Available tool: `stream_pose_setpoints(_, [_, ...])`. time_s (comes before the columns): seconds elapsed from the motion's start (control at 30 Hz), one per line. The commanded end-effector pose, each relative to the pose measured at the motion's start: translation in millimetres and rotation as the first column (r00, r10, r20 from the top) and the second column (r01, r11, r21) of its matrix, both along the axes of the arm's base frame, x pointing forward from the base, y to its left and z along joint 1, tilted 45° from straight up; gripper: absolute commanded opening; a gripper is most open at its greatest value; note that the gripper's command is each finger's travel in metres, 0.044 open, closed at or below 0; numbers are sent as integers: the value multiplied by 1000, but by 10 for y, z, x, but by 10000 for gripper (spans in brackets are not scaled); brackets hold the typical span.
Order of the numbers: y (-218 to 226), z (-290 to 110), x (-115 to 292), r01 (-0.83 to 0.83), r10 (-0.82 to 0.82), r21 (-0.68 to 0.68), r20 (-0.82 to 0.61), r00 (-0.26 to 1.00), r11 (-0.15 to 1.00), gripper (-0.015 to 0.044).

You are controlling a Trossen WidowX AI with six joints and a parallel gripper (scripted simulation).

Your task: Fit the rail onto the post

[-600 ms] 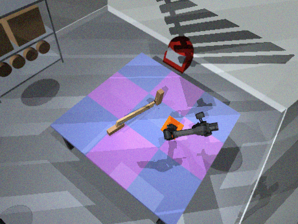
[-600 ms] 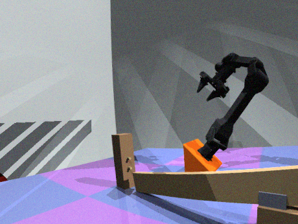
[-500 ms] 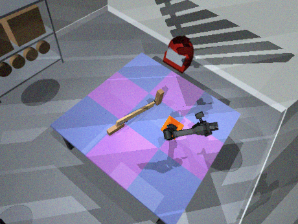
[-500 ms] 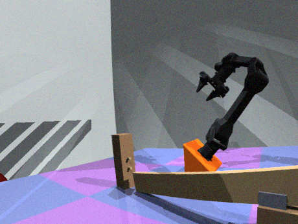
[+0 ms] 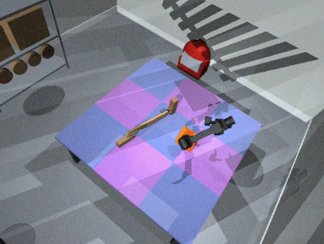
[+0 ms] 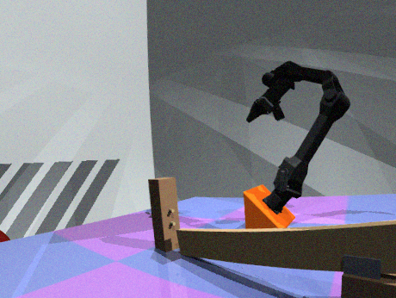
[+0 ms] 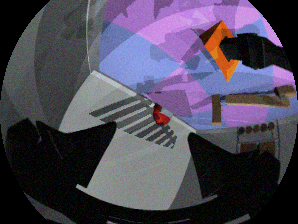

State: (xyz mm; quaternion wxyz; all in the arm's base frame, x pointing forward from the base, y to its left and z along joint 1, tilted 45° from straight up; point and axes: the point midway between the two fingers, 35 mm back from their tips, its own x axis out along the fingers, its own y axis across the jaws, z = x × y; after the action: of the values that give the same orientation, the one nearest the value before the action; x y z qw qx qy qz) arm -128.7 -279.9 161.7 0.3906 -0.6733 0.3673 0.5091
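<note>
The wooden bed rail [image 5: 149, 122] [image 6: 267, 250] [image 7: 255, 100] slopes from the footboard block [image 5: 124, 142] [image 6: 366, 288] to its near end, low in front of the wooden post [image 5: 173, 105] [image 6: 162, 215] [image 7: 216, 110]. The dark bracket [image 6: 361, 267] stands beside the rail's far part. In the exterior view the upper peg [image 6: 171, 212] and lower peg [image 6: 172, 225] show uncovered on the post, above the rail's top edge. The holes in the rail's end cannot be seen. My gripper [image 6: 264, 118] [image 7: 153, 131] is open and empty, high above the table and away from the rail.
The arm stands on an orange base [image 5: 183, 132] [image 6: 257, 211] [image 7: 215, 50] to one side of the rail. A red object with a pale panel [image 5: 201, 53] [image 7: 161, 116] is beyond the table's back edge. A shelf with round bins is off the table, at the upper left in the top view.
</note>
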Motion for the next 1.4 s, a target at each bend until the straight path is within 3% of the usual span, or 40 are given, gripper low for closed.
stream_pose_setpoints(0.0, [-284, -227, 611, -637, 641, -111, -2, 768, 763, 440])
stream_pose_setpoints(0.3, [-411, -368, 1197, -941, 957, -220, -80, 279, 256, 440])
stream_pose_setpoints(0.57, [-418, -495, 1739, -911, 950, -291, -199, -239, -290, 440])
stream_pose_setpoints(0.8, [-348, -604, 2195, -656, 725, -309, -330, -605, -688, 440])
stream_pose_setpoints(1.0, [-236, -697, 2574, -317, 416, -280, -451, -789, -906, 440])
stream_pose_setpoints(1.2, [-61, -795, 2929, 45, 89, -226, -548, -832, -973, 440])
stream_pose_setpoints(1.37, [130, -879, 3215, 350, -183, -158, -620, -763, -923, 440])
